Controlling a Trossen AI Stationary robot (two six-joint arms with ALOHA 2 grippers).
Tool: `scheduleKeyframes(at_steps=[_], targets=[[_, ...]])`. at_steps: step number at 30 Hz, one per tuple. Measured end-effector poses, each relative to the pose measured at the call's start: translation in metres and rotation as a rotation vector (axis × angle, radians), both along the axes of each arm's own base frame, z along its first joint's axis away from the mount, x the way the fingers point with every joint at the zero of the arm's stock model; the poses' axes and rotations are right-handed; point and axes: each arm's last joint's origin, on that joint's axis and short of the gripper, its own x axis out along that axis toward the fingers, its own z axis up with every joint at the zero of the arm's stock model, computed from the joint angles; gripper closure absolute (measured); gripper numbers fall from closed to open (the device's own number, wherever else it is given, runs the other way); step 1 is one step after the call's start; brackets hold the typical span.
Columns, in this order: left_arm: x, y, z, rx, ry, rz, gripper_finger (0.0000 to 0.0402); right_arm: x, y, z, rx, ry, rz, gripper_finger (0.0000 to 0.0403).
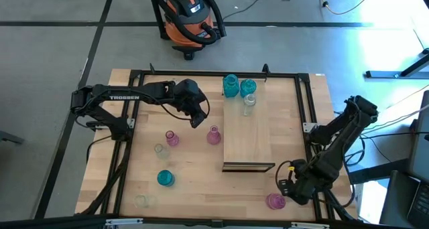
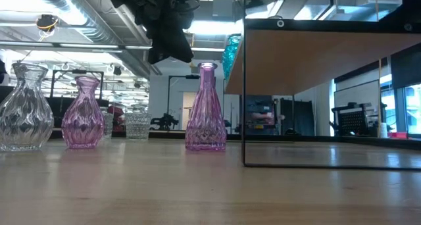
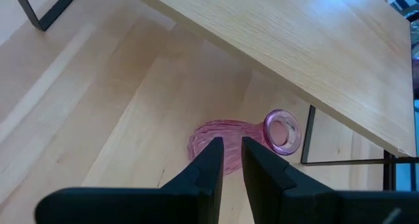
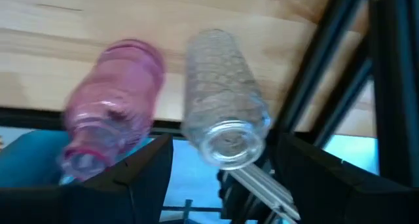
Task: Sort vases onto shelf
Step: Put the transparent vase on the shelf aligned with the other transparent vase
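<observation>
The shelf (image 1: 248, 132) is a light-wood board raised on thin black legs; two teal vases (image 1: 231, 86) and a clear one (image 1: 249, 102) stand at its far end. A tall pink vase (image 1: 214, 135) stands on the table beside the shelf's left edge. My left gripper (image 1: 198, 119) hangs above and just left of it (image 3: 222, 135), its fingers drawn together with only a narrow slit (image 3: 232, 160). My right gripper (image 1: 293, 189) is at the near right corner, open, its fingers on either side of a clear vase (image 4: 226, 99). A pink vase (image 4: 114, 99) stands next to that one.
More vases stand on the left half of the table: pink (image 1: 171, 138), clear (image 1: 159, 150), teal (image 1: 165, 178) and clear (image 1: 142, 201). A black frame (image 1: 305, 102) rims the table. The shelf's legs (image 2: 244, 87) stand close to the tall pink vase (image 2: 206, 106).
</observation>
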Motion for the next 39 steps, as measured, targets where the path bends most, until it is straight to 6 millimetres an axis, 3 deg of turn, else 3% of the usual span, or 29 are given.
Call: scheduleKeyframes(at_steps=[9,21,32,39], targets=[[0.000,0.000,0.000,0.015,-0.002,-0.018,0.0353,-0.012,0.006,0.000,-0.009,0.032,0.032,0.0139],[-0.002,0.008,0.000,0.004,-0.004,0.000,0.0353,-0.008,0.009,-0.023,0.043,-0.021,0.033,0.0144],[-0.002,0.008,0.000,0.001,-0.005,-0.002,0.0353,-0.009,0.007,-0.023,0.003,-0.046,0.032,0.0273],[-0.002,0.008,0.000,0.001,-0.005,-0.002,0.0353,-0.009,0.006,-0.023,-0.008,-0.049,0.032,0.0286]])
